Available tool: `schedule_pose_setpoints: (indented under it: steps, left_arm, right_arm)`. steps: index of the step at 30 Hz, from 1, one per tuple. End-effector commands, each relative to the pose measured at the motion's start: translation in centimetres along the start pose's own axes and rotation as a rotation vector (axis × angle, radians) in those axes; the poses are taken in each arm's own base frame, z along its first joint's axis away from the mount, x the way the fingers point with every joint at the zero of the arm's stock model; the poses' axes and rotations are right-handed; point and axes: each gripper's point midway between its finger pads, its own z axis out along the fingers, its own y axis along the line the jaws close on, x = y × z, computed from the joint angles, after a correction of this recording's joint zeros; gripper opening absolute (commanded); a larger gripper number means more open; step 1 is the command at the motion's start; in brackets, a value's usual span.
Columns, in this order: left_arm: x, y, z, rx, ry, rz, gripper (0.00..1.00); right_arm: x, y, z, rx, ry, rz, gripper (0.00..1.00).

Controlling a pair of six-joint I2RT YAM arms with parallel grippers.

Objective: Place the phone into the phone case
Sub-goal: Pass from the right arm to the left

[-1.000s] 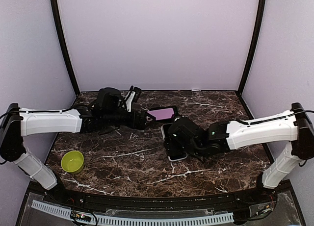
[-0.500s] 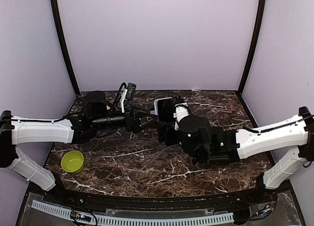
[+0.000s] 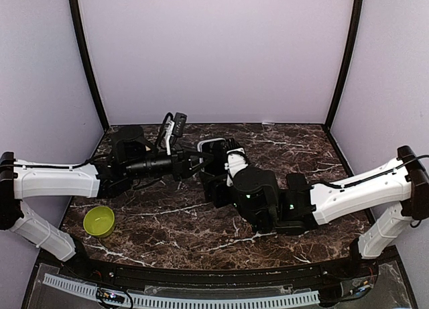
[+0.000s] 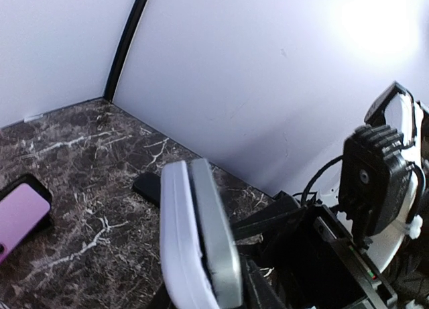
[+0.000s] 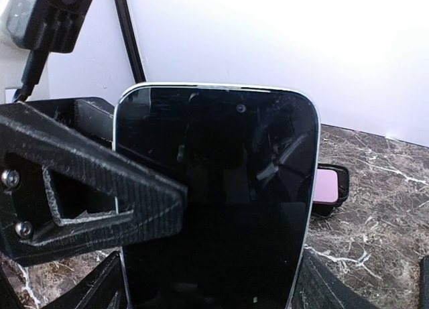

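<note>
dark brown marble with white veins covers the desk (image 3: 301, 148); above its middle the two arms meet, both on the phone (image 3: 213, 149); the phone is up off the desk, standing on end with its black screen toward the right wrist camera and its pale rim showing all round (image 5: 214, 202); the right fingers (image 5: 100, 285) grip it low down, one at each long edge, so they stand wide apart across its width; the left fingers (image 5: 144, 192) come in from the left, and one black open-framed finger lies across the screen's left side; from the left wrist camera the phone (image 4: 201, 245) is seen edge-on in the centre, with dark finger parts close against both faces at the bottom of the view, so these fingers appear to pinch it through its thickness; the phone case (image 4: 20, 214), pink inside with a black rim, lies flat on the desk, well apart from the phone and with nothing in it; in the right wrist view it shows just past the phone's right edge (image 5: 328, 185); in the top view i cannot find it; a lime green bowl (image 3: 98, 220) sits on the desk near the left arm, away from the rest.
</note>
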Motion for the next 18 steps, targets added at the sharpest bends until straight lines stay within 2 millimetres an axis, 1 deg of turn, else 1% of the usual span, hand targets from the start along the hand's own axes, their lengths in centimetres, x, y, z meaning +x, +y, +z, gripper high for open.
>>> schedule_pose_setpoints:
  steps: [1, 2, 7, 13, 15, 18]
  left_arm:
    - [-1.2, -0.9, -0.7, 0.015, -0.037, 0.027, 0.22]
    - [-1.2, -1.0, -0.7, 0.018, -0.037, 0.028, 0.15]
    - [-1.2, -1.0, -0.6, 0.02, -0.031, 0.032, 0.0]
    - [-1.3, -1.1, -0.8, 0.019, -0.039, 0.067, 0.0]
    - [-1.4, -1.3, -1.0, 0.021, -0.043, 0.089, 0.0]
    - [-1.7, -1.8, -1.3, 0.039, -0.05, 0.131, 0.0]
  right_arm:
    - [-4.6, 1.0, -0.7, -0.02, -0.114, 0.112, 0.3]
    - [-4.6, 1.0, -0.7, -0.02, -0.113, 0.111, 0.3]
    - [-4.4, 0.9, -0.8, -0.016, -0.105, 0.101, 0.3]
    - [-3.9, 0.2, -1.3, -0.01, -0.087, 0.08, 0.3]
    - [-3.6, -0.4, -1.5, -0.003, -0.069, 0.059, 0.3]
    - [-3.8, -1.7, -2.5, 0.012, -0.042, 0.027, 0.3]
